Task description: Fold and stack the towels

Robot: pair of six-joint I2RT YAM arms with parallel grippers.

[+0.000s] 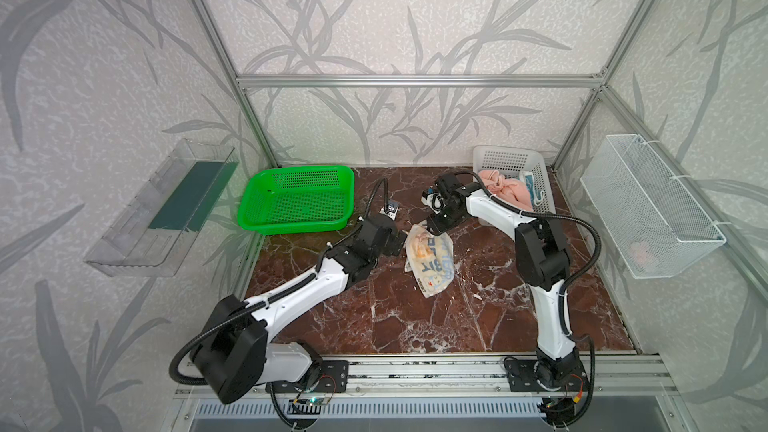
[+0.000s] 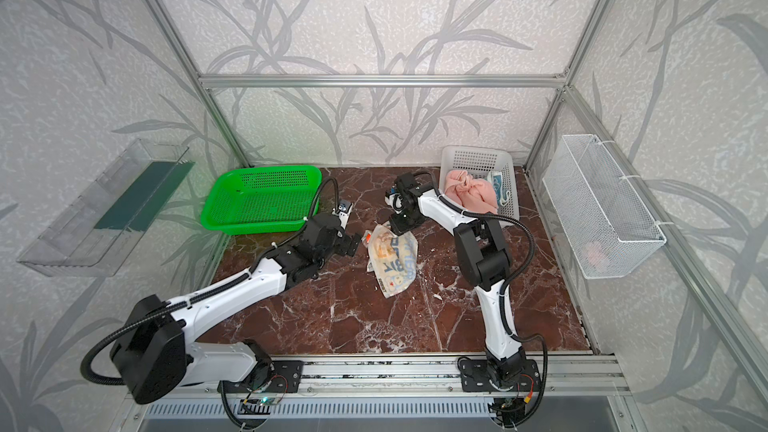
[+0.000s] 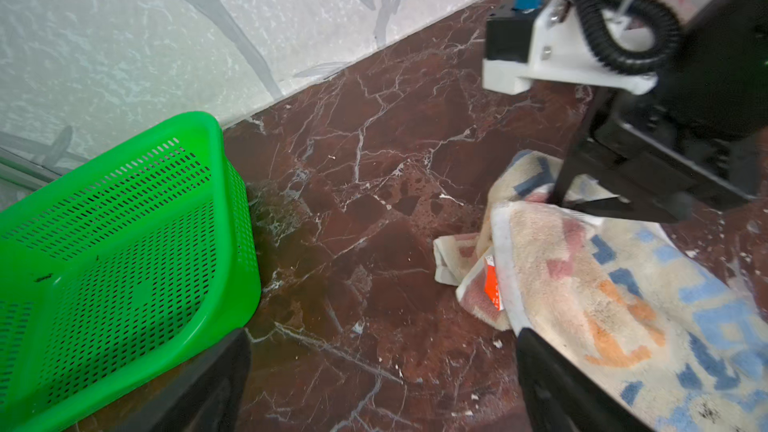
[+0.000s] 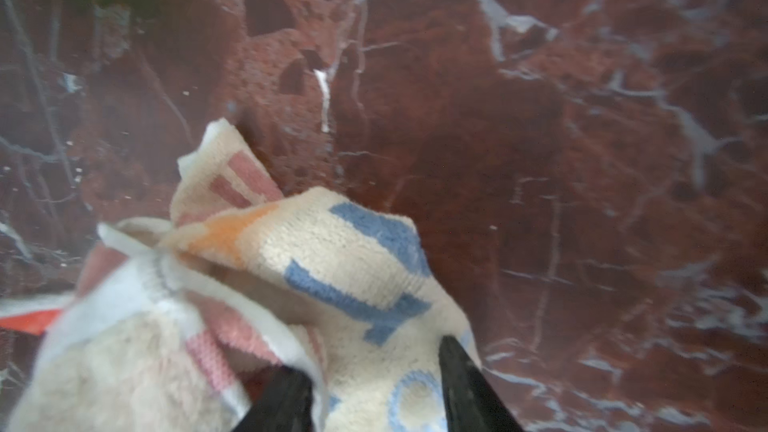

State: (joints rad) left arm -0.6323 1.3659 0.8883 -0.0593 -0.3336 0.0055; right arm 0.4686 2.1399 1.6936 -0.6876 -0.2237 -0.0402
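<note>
The right pincer [image 4: 370, 357] is standing spread over the bunched end of the cream towel [image 4: 332, 268]; the left pincer [image 3: 382, 334] is gaping wide beside it — gripping nothing. That towel is lying crumpled on the veined red marble bench [image 1: 374, 309]; the pink towel [image 1: 505, 193] and teal towel [image 1: 533, 189] are sitting in the white basket [image 1: 509, 157] against leaf-papered walls [image 1: 415, 27].

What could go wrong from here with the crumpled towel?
The cream terry towel with blue and orange letters lies bunched; the right pincer, open astride a fold, could pinch several layers if it closes.
The open left pincer sits close beside the same towel, so both arms might collide there.
The crumpled pink towel in the white plastic basket may drag the small teal towel out.
</note>
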